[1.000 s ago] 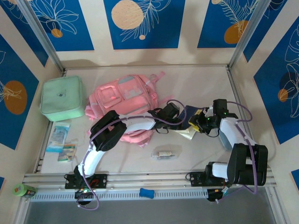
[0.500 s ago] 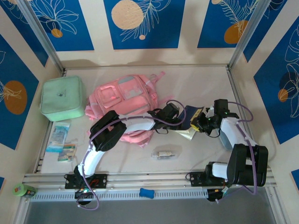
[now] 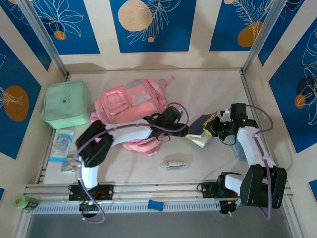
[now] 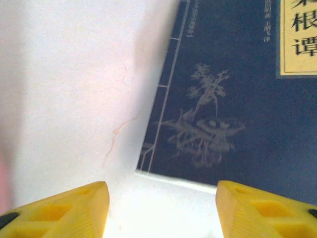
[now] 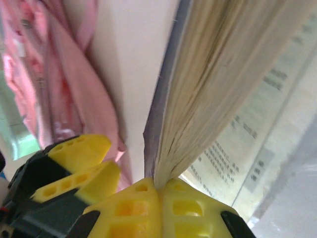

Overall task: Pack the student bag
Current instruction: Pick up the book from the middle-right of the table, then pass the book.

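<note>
1. The right end effector [image 5: 158, 192] is clamped on the page edge of a dark blue book [image 3: 199, 125], holding it tilted up off the tabletop [image 3: 210, 91]. The cover faces the other arm.

2. The left end effector [image 4: 162, 212] stands with its jaws apart and nothing between them. The book's cover, printed with a plant design, sits just ahead of its yellow fingertips [image 4: 62, 207].

3. The student bag [image 3: 130, 101] lies flat on the tabletop with its front pockets up, left of the book in the overhead view. The left arm's forearm crosses its near edge.

4. The bag lies on a slant, with one end toward the near left and its straps trailing toward the far right. Where its opening lies cannot be made out.

5. The key relation is that the bag lies to the left of the held book, close beside it, with the left end effector between the two.

6. The left arm is the nearer one to the bag. It looks better placed to hold the bag open, while the right carries the book leftward toward it.
</note>
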Controlling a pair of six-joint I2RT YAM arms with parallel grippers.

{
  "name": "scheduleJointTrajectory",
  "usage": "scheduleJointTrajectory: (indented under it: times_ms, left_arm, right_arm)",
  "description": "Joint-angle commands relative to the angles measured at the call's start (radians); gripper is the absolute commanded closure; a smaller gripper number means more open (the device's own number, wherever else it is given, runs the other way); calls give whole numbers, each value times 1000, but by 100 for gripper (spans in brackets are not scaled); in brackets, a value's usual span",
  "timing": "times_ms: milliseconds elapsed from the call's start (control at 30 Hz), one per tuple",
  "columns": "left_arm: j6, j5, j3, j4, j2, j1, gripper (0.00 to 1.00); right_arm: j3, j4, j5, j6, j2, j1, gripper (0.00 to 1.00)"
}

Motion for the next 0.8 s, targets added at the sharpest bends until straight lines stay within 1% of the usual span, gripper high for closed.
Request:
scheduleJointTrajectory:
  times_ms: [0,67,133,200,267,333,433,500,600,667,767]
  left_arm:
    - [-74,45,-116,85,-164,67,35]
    - [-143,127,-212,178,-250,118,30]
    - [-188,157,-314,292,-354,143,24]
    - [-208,167,-354,311,-413,165,18]
    - [-222,199,-370,309,-449,189,16]
    - [-259,217,-390,333,-484,209,13]
    - [-299,228,-424,435,-522,218,9]
    - [-300,251,-424,483,-522,221,6]
    - [-317,263,-410,467,-514,228,5]
    - [-327,268,-416,482,-515,232,6]
    - [-315,272,-401,449,-519,237,6]
  right_arm:
    - [77,-50,-96,-4,-61,13,100]
    - [97,-36,-156,1,-94,23,100]
    - [117,-23,-201,12,-119,44,100]
    - [148,-22,-227,13,-122,77,100]
    - [165,10,-265,23,-123,113,100]
    - [170,56,-276,48,-123,150,100]
    - [185,113,-284,67,-110,212,100]
    - [193,152,-299,72,-100,252,100]
    - [190,220,-316,103,-98,297,100]
    - [195,252,-333,119,-92,311,100]
    - [191,306,-339,128,-88,341,100]
